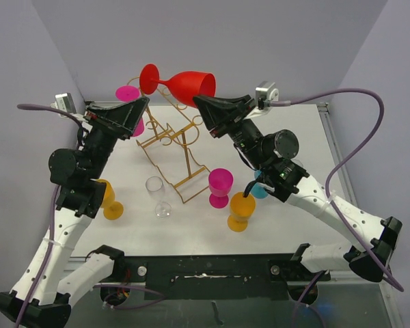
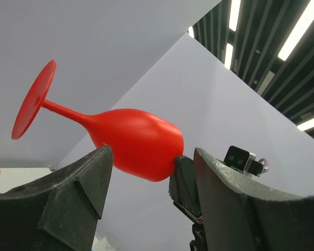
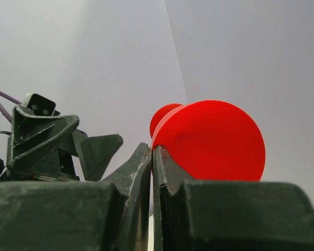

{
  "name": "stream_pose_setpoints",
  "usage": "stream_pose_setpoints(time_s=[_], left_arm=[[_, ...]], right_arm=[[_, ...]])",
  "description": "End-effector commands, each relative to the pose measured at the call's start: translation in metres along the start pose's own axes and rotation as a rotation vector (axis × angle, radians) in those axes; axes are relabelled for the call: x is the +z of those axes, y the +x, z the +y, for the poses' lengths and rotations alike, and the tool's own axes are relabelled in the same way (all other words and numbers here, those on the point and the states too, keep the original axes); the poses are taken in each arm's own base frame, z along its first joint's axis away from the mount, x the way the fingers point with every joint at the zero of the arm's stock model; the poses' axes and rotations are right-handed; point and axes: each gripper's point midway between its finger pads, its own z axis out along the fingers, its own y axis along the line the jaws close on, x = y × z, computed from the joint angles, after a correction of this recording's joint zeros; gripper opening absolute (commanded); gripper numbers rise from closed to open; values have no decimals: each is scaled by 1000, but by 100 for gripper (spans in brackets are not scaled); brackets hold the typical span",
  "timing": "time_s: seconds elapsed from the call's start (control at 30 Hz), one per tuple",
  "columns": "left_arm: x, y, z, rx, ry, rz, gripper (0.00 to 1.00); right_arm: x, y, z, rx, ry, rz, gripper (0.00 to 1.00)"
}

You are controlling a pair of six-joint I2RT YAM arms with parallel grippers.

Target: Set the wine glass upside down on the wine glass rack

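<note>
One red plastic wine glass is hanging sideways over the gold wire rack near the desk's far edge, rim clenched by the right pincer; the left pincer is gaping empty. That thin rim grip is risking slippage.

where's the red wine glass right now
The red wine glass lies sideways in the air at back centre of the top view, above the gold rack, rim pinched by the right gripper, foot toward the left gripper.

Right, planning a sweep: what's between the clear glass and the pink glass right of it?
The near base end of the wine glass rack stands between the clear glass and the pink glass, in the top view.
</note>
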Motion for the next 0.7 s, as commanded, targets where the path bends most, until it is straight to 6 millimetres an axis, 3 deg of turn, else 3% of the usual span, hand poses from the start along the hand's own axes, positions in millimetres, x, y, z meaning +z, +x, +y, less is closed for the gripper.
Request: stream_pose_setpoints(time_s=[0.0,0.23,0.67], left_arm=[[-5,-22,-10,-112,38,-134,60],[-7,-25,-9,-202,81,-179,59],[11,-33,-23,-296,154,-181,57]], right_arm=[[8,-55,28,10,-89,-190,0],[9,-58,42,36,-152,-224,0],[6,-46,71,74,-307,-188,0]])
